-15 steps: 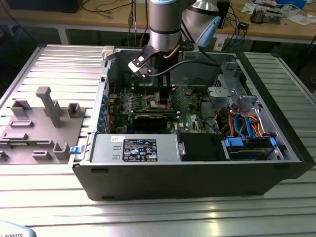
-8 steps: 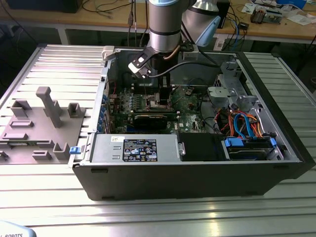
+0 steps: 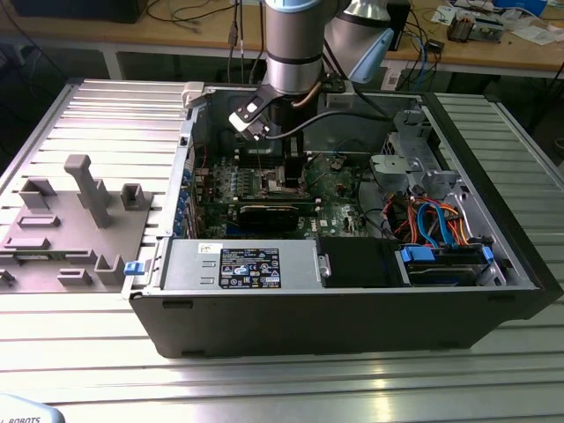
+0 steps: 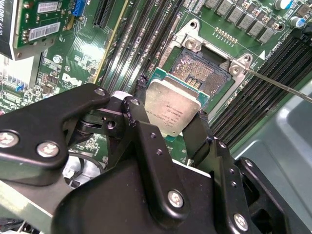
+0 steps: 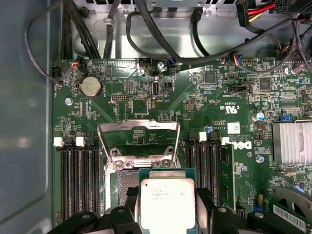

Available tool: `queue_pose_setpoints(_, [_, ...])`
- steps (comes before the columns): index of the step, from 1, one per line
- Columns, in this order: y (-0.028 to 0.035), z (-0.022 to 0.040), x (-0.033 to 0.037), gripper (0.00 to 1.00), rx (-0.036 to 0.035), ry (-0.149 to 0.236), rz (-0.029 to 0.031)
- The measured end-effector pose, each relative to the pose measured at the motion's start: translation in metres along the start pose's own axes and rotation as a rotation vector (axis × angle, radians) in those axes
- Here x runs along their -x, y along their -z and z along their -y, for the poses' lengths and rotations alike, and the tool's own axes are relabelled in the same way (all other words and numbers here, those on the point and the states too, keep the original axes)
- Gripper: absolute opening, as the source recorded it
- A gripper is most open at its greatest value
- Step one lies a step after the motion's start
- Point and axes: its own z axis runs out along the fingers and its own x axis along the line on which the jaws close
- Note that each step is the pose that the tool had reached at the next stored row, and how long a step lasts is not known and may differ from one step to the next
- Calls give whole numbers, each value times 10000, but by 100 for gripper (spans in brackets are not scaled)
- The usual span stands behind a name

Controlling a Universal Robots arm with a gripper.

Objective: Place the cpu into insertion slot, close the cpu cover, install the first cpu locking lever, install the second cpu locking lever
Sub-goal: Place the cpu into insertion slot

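My gripper (image 4: pixel 171 106) is shut on the cpu (image 4: pixel 168 114), a flat silvery square on a green carrier, pinched by its two opposite edges. In both wrist views it hangs just above the insertion slot (image 4: pixel 202 73), partly overlapping it, and the socket's gold contact field lies uncovered. The cpu cover (image 5: pixel 139 127), a silvery open-centred frame, stands raised on its hinge behind the socket (image 5: pixel 121 181). From a socket corner a thin metal locking lever (image 4: pixel 278 83) sticks out, swung free. In the exterior view my gripper (image 3: pixel 293 173) reaches down into the open computer case over the motherboard.
Memory slots (image 5: pixel 78 175) flank the socket on both sides. A finned heatsink (image 5: pixel 292 144) and black cables (image 5: pixel 161 29) lie nearby. The case holds a power supply (image 3: pixel 242 264) and a drive cage with blue cables (image 3: pixel 441 233). A grey fixture (image 3: pixel 70 220) sits at the exterior view's left.
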Motion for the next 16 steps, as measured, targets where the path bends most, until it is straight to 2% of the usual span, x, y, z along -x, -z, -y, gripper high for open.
queue_pose_setpoints(8, [-18,2,-22,54,0,24,-1])
queue_pose_setpoints(13, [-46,5,-79,54,11,264,-16])
queue_pose_setpoints(16, [-74,33,-127,54,11,265,-17])
